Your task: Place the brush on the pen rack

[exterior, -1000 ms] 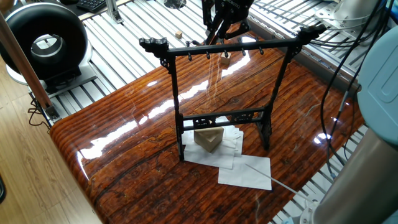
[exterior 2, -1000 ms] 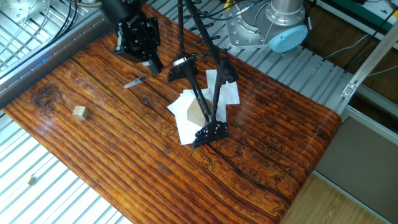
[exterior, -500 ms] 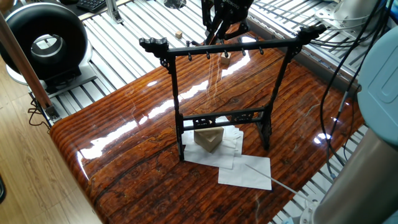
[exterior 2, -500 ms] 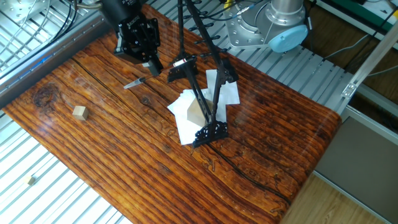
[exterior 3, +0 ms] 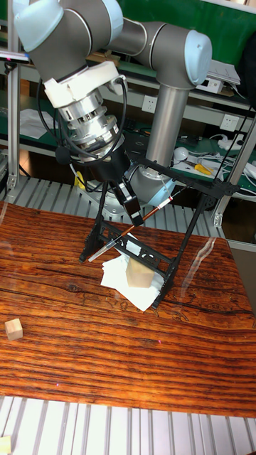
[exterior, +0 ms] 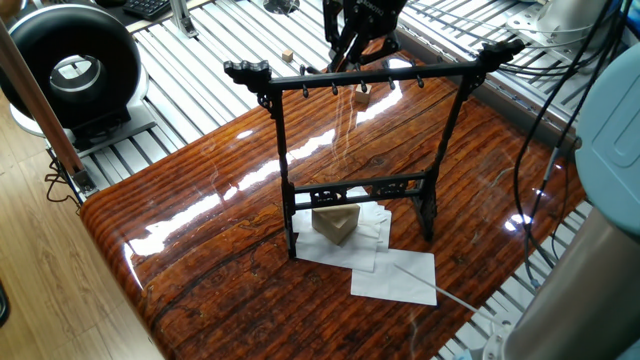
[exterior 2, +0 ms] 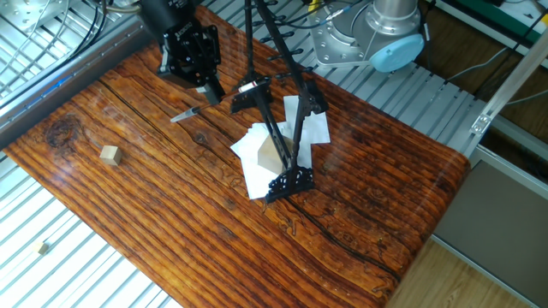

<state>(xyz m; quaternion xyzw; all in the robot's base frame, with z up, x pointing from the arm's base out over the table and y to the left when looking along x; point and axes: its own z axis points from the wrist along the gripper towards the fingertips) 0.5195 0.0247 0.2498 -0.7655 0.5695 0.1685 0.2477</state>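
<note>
— Where is the gripper, and what has it got?

— In the tall fixed view the gripper (exterior 3: pixel 131 212) hangs in the upper middle of the frame, fingers pointing down and to the right, closed on the brush (exterior 3: pixel 131 229). The thin shaft runs slantwise through the fingertips: its pale tip pokes out toward the lower left, its other end reaches up to the right.

— And from the table cameras?

— In the other fixed view the gripper (exterior 2: pixel 208 88) sits in the upper left, above the wooden table (exterior 2: pixel 154 222), and the brush (exterior 2: pixel 185 113) shows as a short pale sliver just below and left of the fingers. In one fixed view the gripper (exterior: pixel 358 40) is at the top centre, behind the rack's crossbar; the brush cannot be made out there.

— The pen rack?

— The pen rack (exterior 3: pixel 200 222) stands upright in mid-frame, right of the gripper, white paper sheets (exterior 3: pixel 117 276) between its feet. The brush crosses in front of its lower rail in that view; I cannot tell whether they touch. A tan block (exterior 3: pixel 141 274) sits between the uprights, and a small wooden cube (exterior 3: pixel 13 328) lies well apart at the left edge.
</note>
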